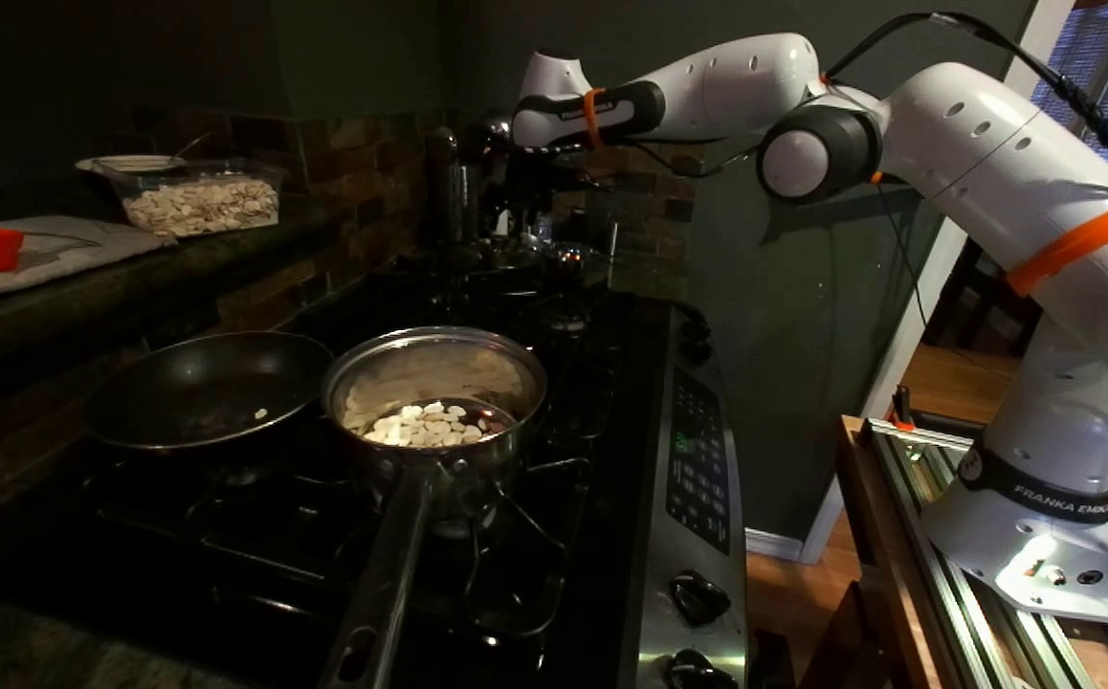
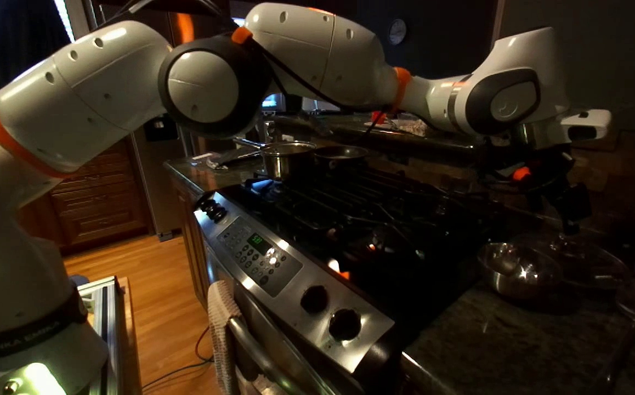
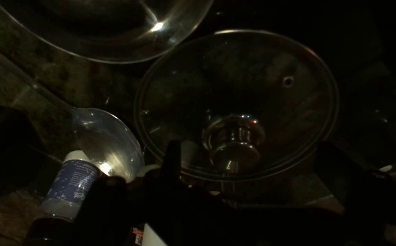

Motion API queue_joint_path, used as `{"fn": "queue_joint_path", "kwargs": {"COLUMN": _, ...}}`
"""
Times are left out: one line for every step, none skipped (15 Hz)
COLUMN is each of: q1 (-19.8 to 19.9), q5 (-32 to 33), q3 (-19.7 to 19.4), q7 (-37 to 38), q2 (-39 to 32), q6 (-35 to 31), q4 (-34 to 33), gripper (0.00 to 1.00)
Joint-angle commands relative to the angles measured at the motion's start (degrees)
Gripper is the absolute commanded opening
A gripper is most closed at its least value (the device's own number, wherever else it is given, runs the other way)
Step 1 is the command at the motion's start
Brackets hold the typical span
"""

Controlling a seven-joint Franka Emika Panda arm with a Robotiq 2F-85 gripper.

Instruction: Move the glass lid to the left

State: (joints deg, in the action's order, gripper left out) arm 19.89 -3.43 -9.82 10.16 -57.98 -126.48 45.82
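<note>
The glass lid (image 3: 218,75) is round and see-through, with a thin shiny rim and a metal knob (image 3: 234,136). It lies knob up on the dark counter, and it also shows dimly in an exterior view (image 2: 597,263). My gripper (image 3: 248,145) is open, its two dark fingers wide apart, one on either side of the knob in the wrist view. In an exterior view the gripper (image 2: 571,225) points down just above the knob; contact cannot be made out. In an exterior view the gripper is dark at the far end of the stove, and the lid cannot be told there.
A steel bowl (image 2: 515,274) stands beside the lid, close to its rim. A ladle (image 3: 109,143) and a blue-labelled bottle (image 3: 71,181) lie near the left finger in the wrist view. The stove holds a steel pot (image 1: 449,478) of pale food and a frying pan (image 1: 200,383).
</note>
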Motion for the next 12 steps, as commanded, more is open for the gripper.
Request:
{"fn": "queue_joint_path", "kwargs": {"q1": 1.4, "q5": -0.3, "q3": 1.2, "q7": -0.1, "q2": -6.1, "q6": 1.4, "q4": -8.9, "gripper": 1.0}}
{"fn": "queue_joint_path", "kwargs": {"q1": 1.4, "q5": -0.2, "q3": 1.2, "q7": 0.1, "q2": -7.1, "q6": 1.3, "q4": -10.1, "gripper": 1.0}}
{"fn": "queue_joint_path", "kwargs": {"q1": 1.4, "q5": 0.0, "q3": 1.1, "q7": 0.6, "q2": -8.3, "q6": 0.9, "q4": -11.3, "gripper": 1.0}}
{"fn": "queue_joint_path", "kwargs": {"q1": 1.4, "q5": 0.2, "q3": 1.0, "q7": 1.0, "q2": -9.3, "q6": 0.6, "q4": -12.4, "gripper": 1.0}}
{"fn": "queue_joint_path", "kwargs": {"q1": 1.4, "q5": 0.1, "q3": 1.0, "q7": 1.5, "q2": -10.2, "q6": 0.7, "q4": -13.3, "gripper": 1.0}}
{"fn": "queue_joint_path", "kwargs": {"q1": 1.5, "q5": 0.2, "q3": 0.9, "q7": 2.0, "q2": -11.3, "q6": 0.3, "q4": -14.4, "gripper": 1.0}}
{"fn": "queue_joint_path", "kwargs": {"q1": 1.6, "q5": 0.3, "q3": 0.4, "q7": 3.6, "q2": -12.6, "q6": -0.8, "q4": -15.8, "gripper": 1.0}}
{"fn": "queue_joint_path", "kwargs": {"q1": 1.6, "q5": 0.3, "q3": 0.3, "q7": 5.1, "q2": -13.6, "q6": -1.6, "q4": -17.0, "gripper": 1.0}}
{"fn": "queue_joint_path", "kwargs": {"q1": 1.4, "q5": -0.1, "q3": -0.4, "q7": 6.5, "q2": -13.8, "q6": -3.6, "q4": -16.3, "gripper": 1.0}}
{"fn": "queue_joint_path", "kwargs": {"q1": 1.5, "q5": -0.1, "q3": -0.5, "q7": 7.6, "q2": -14.4, "q6": -4.7, "q4": -16.7, "gripper": 1.0}}
{"fn": "queue_joint_path", "kwargs": {"q1": 1.5, "q5": 0.0, "q3": -0.8, "q7": 9.0, "q2": -15.0, "q6": -6.2, "q4": -17.1, "gripper": 1.0}}
{"fn": "queue_joint_path", "kwargs": {"q1": 1.6, "q5": 0.0, "q3": -1.1, "q7": 10.6, "q2": -15.5, "q6": -7.5, "q4": -17.3, "gripper": 1.0}}
